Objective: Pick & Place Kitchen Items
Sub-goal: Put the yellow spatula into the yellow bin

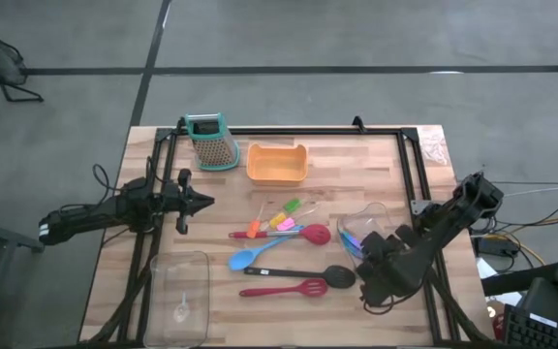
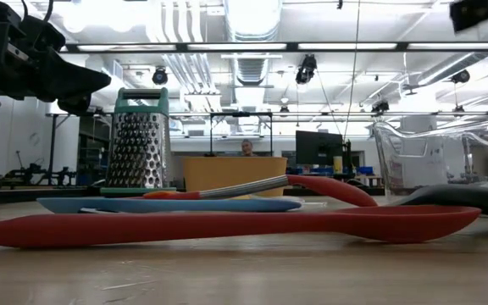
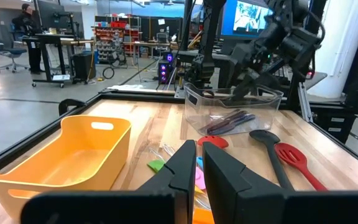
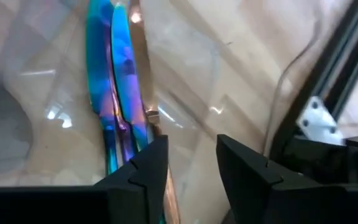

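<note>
Iridescent blue cutlery [image 4: 114, 81] lies in a clear bin [image 1: 364, 221] at the table's right. My right gripper [image 4: 192, 165] hangs open just above it, slanting down, with nothing between its fingers. On the table's middle lie a red spoon [image 1: 298, 233], a blue spoon [image 1: 252, 256], a black spoon [image 1: 313, 274], a red slotted spatula [image 1: 284, 289] and small coloured pieces [image 1: 279, 219]. My left gripper [image 1: 206, 202] waits at the left, level, shut and holding nothing.
An orange tray [image 1: 277, 163] and a teal-topped grater [image 1: 211, 142] stand at the far side. A second clear bin [image 1: 177, 296] sits near the front left. A black frame [image 1: 410, 165] runs along the table's far and right sides.
</note>
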Controlling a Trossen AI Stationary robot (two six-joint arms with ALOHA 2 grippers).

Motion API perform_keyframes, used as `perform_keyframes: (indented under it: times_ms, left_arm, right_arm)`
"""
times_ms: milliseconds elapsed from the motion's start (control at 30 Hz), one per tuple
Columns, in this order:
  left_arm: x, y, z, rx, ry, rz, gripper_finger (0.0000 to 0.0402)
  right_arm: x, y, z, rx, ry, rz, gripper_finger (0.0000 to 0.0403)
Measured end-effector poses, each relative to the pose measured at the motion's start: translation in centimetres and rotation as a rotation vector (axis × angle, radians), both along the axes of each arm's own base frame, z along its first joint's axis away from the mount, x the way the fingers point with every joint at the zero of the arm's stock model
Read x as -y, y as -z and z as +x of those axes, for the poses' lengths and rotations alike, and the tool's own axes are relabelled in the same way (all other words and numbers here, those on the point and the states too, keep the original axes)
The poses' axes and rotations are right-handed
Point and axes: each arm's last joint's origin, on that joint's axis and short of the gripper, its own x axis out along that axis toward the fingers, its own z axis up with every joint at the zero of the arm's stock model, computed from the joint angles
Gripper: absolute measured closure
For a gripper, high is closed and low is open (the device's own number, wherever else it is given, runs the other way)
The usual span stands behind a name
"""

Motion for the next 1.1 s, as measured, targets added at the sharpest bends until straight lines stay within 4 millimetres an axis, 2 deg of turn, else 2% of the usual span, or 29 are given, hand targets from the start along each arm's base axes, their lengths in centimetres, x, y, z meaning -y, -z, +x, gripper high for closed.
perform_keyframes:
  times_ms: [167,467,567,867,1100]
  left_arm:
    - [0.0,0.0,0.0,0.000,0.000,0.000,0.0367]
    - [0.0,0.0,0.0,0.000,-0.001,0.000,0.0367]
    - [0.0,0.0,0.0,0.000,-0.001,0.000,0.0367]
    - [0.0,0.0,0.0,0.000,0.000,0.000,0.0367]
    - [0.0,0.0,0.0,0.000,-0.001,0.000,0.0367]
  right_arm:
    - [-0.8,-2.7,1.3,0.116,-0.034,0.017,0.0247]
    - [-1.8,-6.4,4.2,0.365,-0.170,-0.079,0.0228]
    - [-1.9,-6.8,5.5,0.372,-0.219,-0.072,0.0223]
    - [-1.3,-5.9,10.6,0.363,-0.345,-0.056,0.0215]
    - [-1.0,-5.9,13.2,0.360,-0.405,-0.059,0.0230]
